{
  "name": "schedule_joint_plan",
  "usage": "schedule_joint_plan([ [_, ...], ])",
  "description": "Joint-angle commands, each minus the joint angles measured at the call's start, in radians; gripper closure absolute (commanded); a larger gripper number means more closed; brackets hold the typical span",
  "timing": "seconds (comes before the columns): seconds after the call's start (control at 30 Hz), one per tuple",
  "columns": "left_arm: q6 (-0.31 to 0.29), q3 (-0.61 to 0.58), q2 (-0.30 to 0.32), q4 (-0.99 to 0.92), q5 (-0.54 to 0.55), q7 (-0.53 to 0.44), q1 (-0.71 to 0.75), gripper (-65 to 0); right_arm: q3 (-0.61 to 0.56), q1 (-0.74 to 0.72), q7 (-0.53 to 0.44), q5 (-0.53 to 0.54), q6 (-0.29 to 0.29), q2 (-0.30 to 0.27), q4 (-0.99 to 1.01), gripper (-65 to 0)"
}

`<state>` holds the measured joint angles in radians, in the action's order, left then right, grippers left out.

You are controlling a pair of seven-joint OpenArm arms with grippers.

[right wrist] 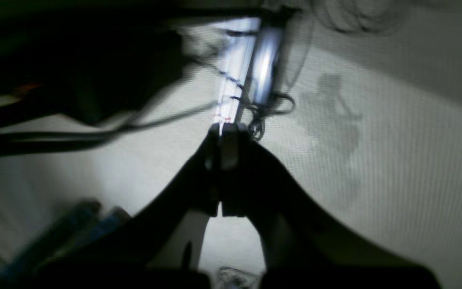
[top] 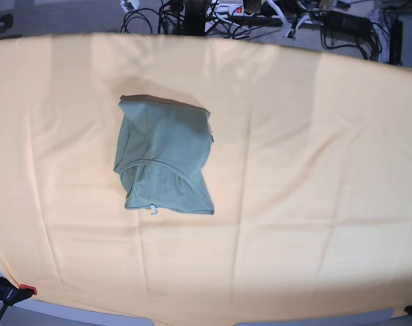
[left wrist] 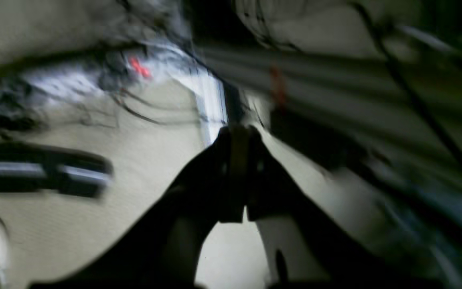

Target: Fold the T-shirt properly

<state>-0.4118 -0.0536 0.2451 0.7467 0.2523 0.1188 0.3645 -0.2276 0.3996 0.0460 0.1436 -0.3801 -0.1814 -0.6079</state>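
Observation:
The sage-green T-shirt (top: 165,157) lies in a compact, slightly wrinkled bundle left of centre in the base view, with its neckline facing the front edge. My left gripper appears at the top edge of the base view. In the left wrist view my left gripper (left wrist: 237,134) is shut with nothing between its dark fingers, and it points at a blurred pale floor. My right gripper (right wrist: 227,130) is also shut and empty in the right wrist view, over a pale floor with cables. The T-shirt shows in neither wrist view.
A large yellow-orange cloth (top: 314,170) covers the whole table. Cables and equipment (top: 260,13) lie beyond the far edge. A red-tipped clamp (top: 21,291) sits at the front-left corner. Both wrist views are motion-blurred.

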Motion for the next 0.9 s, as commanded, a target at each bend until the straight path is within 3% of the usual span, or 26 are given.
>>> schedule_joint_plan([
  [0.0, 0.047, -0.021, -0.018, -0.039, -0.047, -0.068, -0.005, 0.0, -0.016, -0.005, -0.040, -0.025, 0.033, 0.002, 0.018, 0.0],
  [0.1, 0.185, -0.073, -0.079, -0.179, -0.127, -0.253, -0.051, 0.0, -0.069, -0.043, -0.099, -0.048, 0.122, 0.031, 0.047, 0.0],
  [0.33, 0.325, -0.083, -0.213, -0.285, -0.151, -0.341, -0.085, 0.0, -0.114, -0.090, -0.100, -0.048, 0.151, 0.053, 0.047, 0.0],
  [0.4, 0.324, -0.083, -0.241, -0.284, -0.152, -0.341, -0.086, 0.0, -0.114, -0.092, -0.105, -0.048, 0.153, 0.056, 0.047, 0.0],
  [0.63, 0.320, -0.083, -0.256, -0.284, -0.141, -0.356, -0.088, 0.0, -0.113, -0.077, -0.105, -0.049, 0.153, 0.056, 0.047, 0.0],
  [0.87, 0.323, -0.083, -0.256, -0.284, -0.140, -0.335, -0.082, 0.0, -0.113, -0.061, -0.096, -0.145, 0.173, 0.077, 0.047, 0.0],
])
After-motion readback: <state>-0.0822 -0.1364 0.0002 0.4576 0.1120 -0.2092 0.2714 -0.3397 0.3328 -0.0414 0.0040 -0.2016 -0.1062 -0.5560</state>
